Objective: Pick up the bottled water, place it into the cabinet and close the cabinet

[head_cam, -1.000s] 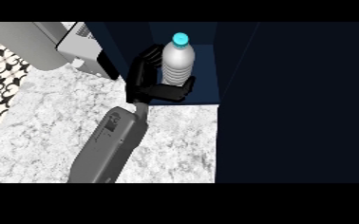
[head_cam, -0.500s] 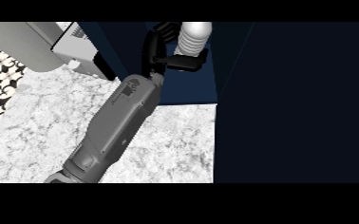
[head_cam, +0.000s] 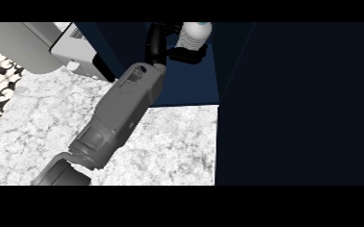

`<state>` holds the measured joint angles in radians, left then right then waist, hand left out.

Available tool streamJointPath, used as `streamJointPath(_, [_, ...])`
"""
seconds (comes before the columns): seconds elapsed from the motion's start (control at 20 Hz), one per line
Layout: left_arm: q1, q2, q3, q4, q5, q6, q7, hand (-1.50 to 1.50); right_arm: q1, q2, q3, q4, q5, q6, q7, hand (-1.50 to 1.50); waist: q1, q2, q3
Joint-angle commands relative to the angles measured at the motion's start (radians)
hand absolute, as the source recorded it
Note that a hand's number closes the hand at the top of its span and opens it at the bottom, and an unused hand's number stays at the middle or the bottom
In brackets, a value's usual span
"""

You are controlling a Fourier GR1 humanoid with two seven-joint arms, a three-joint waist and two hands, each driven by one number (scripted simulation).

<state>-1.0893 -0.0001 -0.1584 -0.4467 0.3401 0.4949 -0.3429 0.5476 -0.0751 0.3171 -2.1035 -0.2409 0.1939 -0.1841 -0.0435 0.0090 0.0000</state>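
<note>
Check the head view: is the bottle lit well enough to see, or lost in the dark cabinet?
Head view: the bottle stands out pale against the dark cabinet, partly hidden by the hand; the counter is bright; the door is nearly black.

The table (head_cam: 171, 139) below the forearm has a speckled white and grey top, like polished stone. The forearm (head_cam: 121, 115) looks like matt grey plastic, smooth. The hand (head_cam: 160, 43) is black, slightly shiny. In the hand, the bottle (head_cam: 193, 34) looks like pale ribbed plastic. The cabinet (head_cam: 284, 101) around the hand is dark blue, smooth and matt. Left of the hand, an appliance (head_cam: 71, 50) seems to be grey metal.
</note>
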Motion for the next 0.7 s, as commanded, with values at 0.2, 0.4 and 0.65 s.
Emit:
streamJointPath(0.2, [-0.072, 0.035, 0.050, 0.218, -0.041, 0.044, -0.062, 1.50, -0.029, -0.018, -0.033, 0.016, -0.047, 0.020, 0.007, -1.50, -0.011, 0.012, 0.000])
streamJointPath(0.4, [-0.065, 0.053, 0.027, 0.286, -0.090, 0.104, -0.107, 1.50, -0.013, -0.012, 0.007, 0.010, -0.006, 0.015, -0.010, -1.50, -0.020, 0.015, 0.000])
streamJointPath(0.65, [-0.025, 0.085, 0.024, 0.333, -0.114, 0.160, -0.163, 1.50, 0.007, -0.028, 0.011, -0.004, -0.008, 0.025, -0.009, -1.50, -0.025, 0.017, -0.001])
